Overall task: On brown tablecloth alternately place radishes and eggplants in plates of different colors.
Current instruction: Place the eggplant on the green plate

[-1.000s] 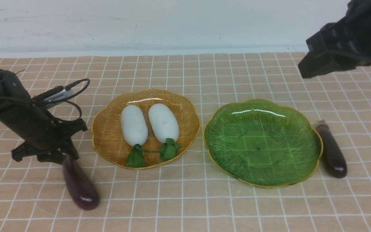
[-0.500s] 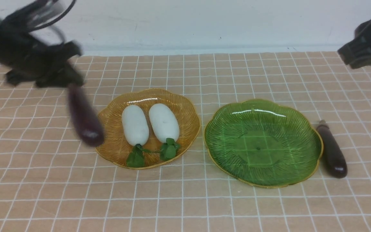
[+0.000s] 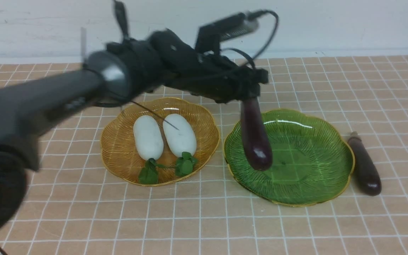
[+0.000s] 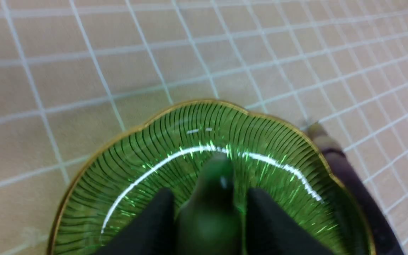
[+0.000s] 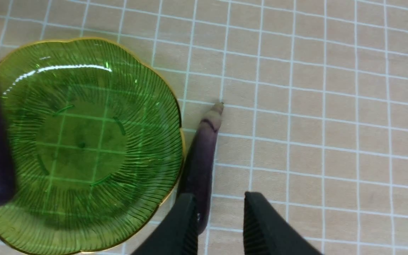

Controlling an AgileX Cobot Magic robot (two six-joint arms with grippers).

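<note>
Front view: the left gripper [image 3: 250,97], clamped on the stem end of one eggplant [image 3: 255,141], has swung it up off the brown tablecloth [image 3: 204,219] left of the amber plate [image 3: 119,141] and across to the green plate [image 3: 317,159]. It now hangs nose-down over that plate's left side, apparently clear of the surface. Both radishes [image 3: 148,137] lie side by side in the amber plate. A second eggplant [image 3: 364,164] lies on the cloth just beside the green plate's right rim, with the right gripper [image 5: 218,202] above it, jaws apart and empty. Lowering and release look due next.
</note>
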